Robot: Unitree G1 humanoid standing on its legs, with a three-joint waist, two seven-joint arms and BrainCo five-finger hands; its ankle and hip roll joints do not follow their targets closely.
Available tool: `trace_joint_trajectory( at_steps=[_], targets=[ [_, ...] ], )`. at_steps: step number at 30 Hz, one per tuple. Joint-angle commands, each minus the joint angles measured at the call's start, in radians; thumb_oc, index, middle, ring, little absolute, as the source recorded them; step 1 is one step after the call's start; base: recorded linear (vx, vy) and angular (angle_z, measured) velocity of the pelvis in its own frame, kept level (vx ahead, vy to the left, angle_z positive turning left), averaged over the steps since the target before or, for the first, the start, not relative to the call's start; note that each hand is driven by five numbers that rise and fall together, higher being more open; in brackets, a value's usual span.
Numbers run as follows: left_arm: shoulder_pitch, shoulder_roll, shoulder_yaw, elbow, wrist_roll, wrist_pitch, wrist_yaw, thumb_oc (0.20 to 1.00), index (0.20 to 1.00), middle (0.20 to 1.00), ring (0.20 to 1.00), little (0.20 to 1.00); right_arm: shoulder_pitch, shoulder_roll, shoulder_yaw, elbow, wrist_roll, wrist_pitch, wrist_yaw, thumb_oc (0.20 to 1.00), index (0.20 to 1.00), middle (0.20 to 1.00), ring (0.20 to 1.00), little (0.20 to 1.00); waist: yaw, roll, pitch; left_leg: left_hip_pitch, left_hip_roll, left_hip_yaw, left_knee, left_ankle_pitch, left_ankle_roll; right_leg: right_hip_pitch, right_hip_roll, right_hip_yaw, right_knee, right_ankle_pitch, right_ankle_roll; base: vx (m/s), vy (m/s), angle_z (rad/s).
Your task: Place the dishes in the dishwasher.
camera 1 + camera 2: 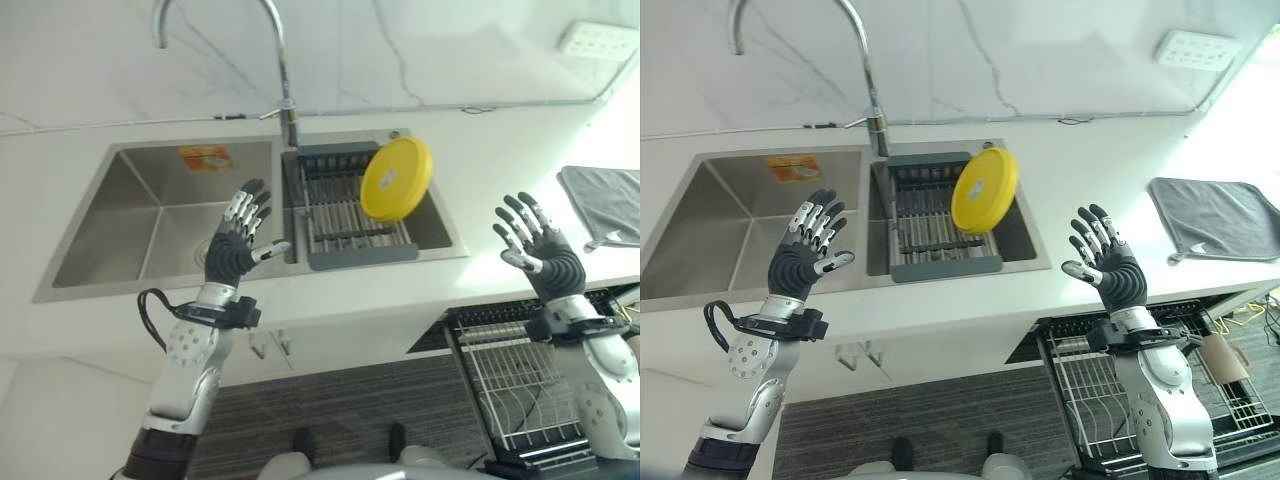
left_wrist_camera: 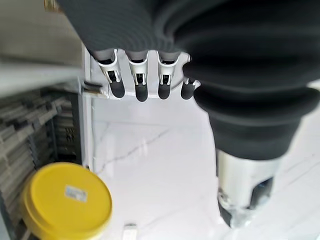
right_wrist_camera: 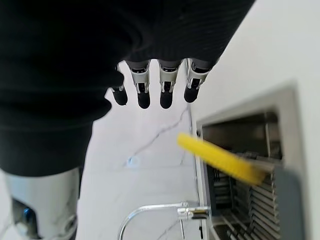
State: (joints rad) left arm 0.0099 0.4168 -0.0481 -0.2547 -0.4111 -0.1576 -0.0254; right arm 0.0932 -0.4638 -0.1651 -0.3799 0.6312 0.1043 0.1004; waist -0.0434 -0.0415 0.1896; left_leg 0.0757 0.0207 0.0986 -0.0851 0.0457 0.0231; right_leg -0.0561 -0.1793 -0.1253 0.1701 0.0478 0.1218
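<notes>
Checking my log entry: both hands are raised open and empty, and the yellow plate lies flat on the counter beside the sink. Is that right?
Not quite. The yellow plate stands tilted on edge in the drying rack in the sink's right basin, as the left eye view shows. The left hand and right hand are indeed open and empty.

Yellow plate (image 1: 396, 179), grey rack (image 1: 345, 215), steel sink (image 1: 120, 215) (white counter (image 1: 500, 170)).

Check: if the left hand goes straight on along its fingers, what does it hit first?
Probably nothing near: the left hand, open above the sink, points toward the marble back wall. The yellow plate sits off-line. Depth is unclear.
</notes>
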Motion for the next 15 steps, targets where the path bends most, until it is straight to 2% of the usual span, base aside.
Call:
trace_joint_trajectory(
  at_steps=[1, 4, 7, 9, 12, 15],
  targets=[
    [-0.005, 0.059, 0.016, -0.055, 0.025, -0.05, -0.004, 1.0, 1.0, 1.0, 1.0, 1.0, -0.056, -0.003, -0.017, -0.013, 0.022, -0.045, 0.009, 1.0, 1.0, 1.0, 1.0, 1.0, 0.016, -0.001, -0.022, -0.01, 0.066, -0.06, -0.002, -0.098, -0.065, 0.076, -0.011, -0.02, -0.144, -0.06, 0.067, 0.07, -0.191, 0.22],
    [0.001, 0.06, 0.013, -0.052, 0.036, -0.057, 0.016, 1.0, 1.0, 1.0, 1.0, 1.0, -0.074, -0.008, -0.009, 0.003, 0.021, -0.06, -0.008, 1.0, 1.0, 1.0, 1.0, 1.0, 0.018, -0.004, -0.032, 0.0, 0.076, -0.028, -0.002, -0.109, -0.065, 0.118, -0.004, -0.014, -0.256, -0.028, 0.065, 0.1, -0.197, 0.09],
    [0.006, 0.057, 0.006, -0.035, 0.035, -0.055, 0.037, 1.0, 1.0, 1.0, 1.0, 1.0, -0.108, -0.029, -0.007, 0.028, 0.016, -0.036, -0.023, 1.0, 1.0, 1.0, 1.0, 1.0, 0.029, 0.004, -0.055, 0.014, 0.088, -0.013, -0.002, -0.116, -0.077, 0.132, 0.003, -0.02, -0.257, -0.045, 0.057, 0.1, -0.137, -0.09],
    [0.005, 0.055, 0.004, -0.029, 0.015, -0.043, 0.043, 1.0, 1.0, 1.0, 1.0, 1.0, -0.139, -0.035, -0.01, 0.051, 0.103, -0.027, -0.045, 1.0, 1.0, 1.0, 1.0, 1.0, 0.035, 0.008, -0.062, 0.021, 0.095, -0.013, -0.002, -0.118, -0.083, 0.142, 0.012, -0.019, -0.257, -0.058, 0.05, 0.11, -0.138, -0.37],
    [0.003, 0.053, 0.006, -0.015, -0.006, -0.04, 0.025, 1.0, 1.0, 1.0, 1.0, 1.0, -0.186, -0.049, -0.02, 0.116, 0.134, -0.037, -0.072, 1.0, 1.0, 1.0, 1.0, 1.0, 0.047, 0.015, -0.078, 0.026, 0.107, -0.022, -0.002, -0.12, -0.091, 0.156, 0.019, -0.027, -0.257, -0.075, 0.041, 0.07, -0.079, -0.06],
    [-0.003, 0.051, -0.003, 0.003, -0.012, -0.04, 0.02, 1.0, 1.0, 1.0, 1.0, 1.0, -0.235, -0.048, -0.037, 0.178, 0.301, -0.06, -0.096, 1.0, 1.0, 1.0, 1.0, 1.0, 0.057, 0.018, -0.089, 0.03, 0.117, -0.029, -0.002, -0.119, -0.098, 0.165, 0.022, -0.037, -0.257, -0.083, 0.035, 0.04, -0.05, 0.19]
  ],
)
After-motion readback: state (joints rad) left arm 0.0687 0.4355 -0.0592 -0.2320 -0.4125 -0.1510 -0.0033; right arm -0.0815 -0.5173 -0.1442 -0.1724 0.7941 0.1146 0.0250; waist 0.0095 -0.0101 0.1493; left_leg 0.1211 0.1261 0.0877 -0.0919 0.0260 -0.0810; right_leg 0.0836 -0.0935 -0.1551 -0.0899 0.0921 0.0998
